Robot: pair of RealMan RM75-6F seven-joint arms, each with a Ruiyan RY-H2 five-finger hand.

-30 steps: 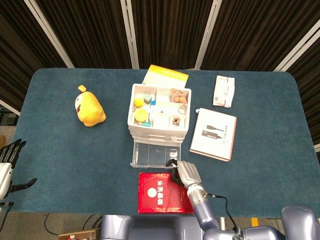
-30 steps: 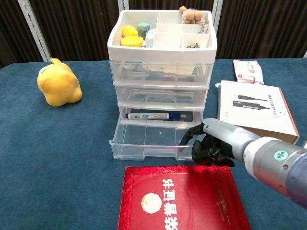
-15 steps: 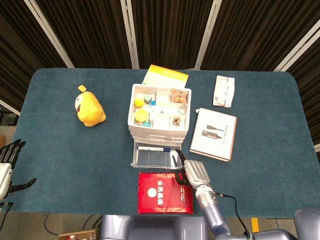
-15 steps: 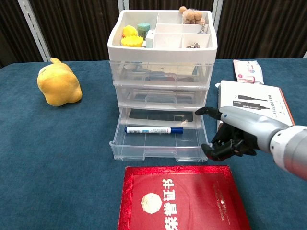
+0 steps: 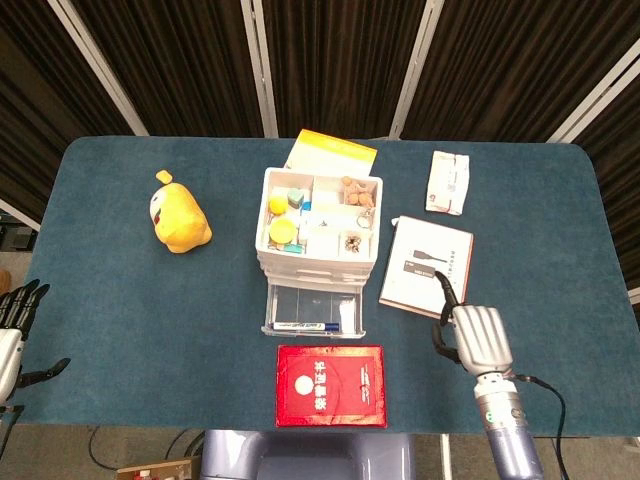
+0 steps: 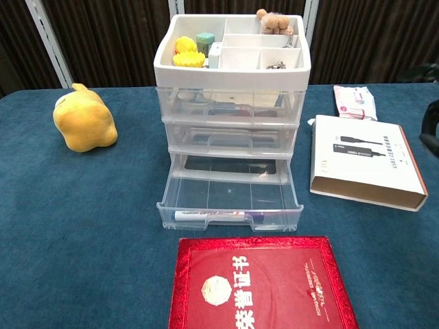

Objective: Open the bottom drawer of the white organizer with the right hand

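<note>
The white organizer stands mid-table with an open tray on top and clear drawers below. Its bottom drawer is pulled well out towards me. A blue-capped marker lies against the drawer's front wall. My right hand hovers to the right of the drawer, near the white box's front corner. It is well apart from the drawer and holds nothing, with its fingers loosely bent. In the chest view only dark fingers show at the right edge. My left hand hangs off the table's left edge with its fingers spread.
A red certificate folder lies just in front of the drawer. A white box lies right of the organizer, with a wipes packet behind it. A yellow plush sits at the left. A yellow book lies behind the organizer.
My right hand let go of the drawer front and moved away to the right. The drawer stayed pulled out, and the marker rolled to its front wall.
</note>
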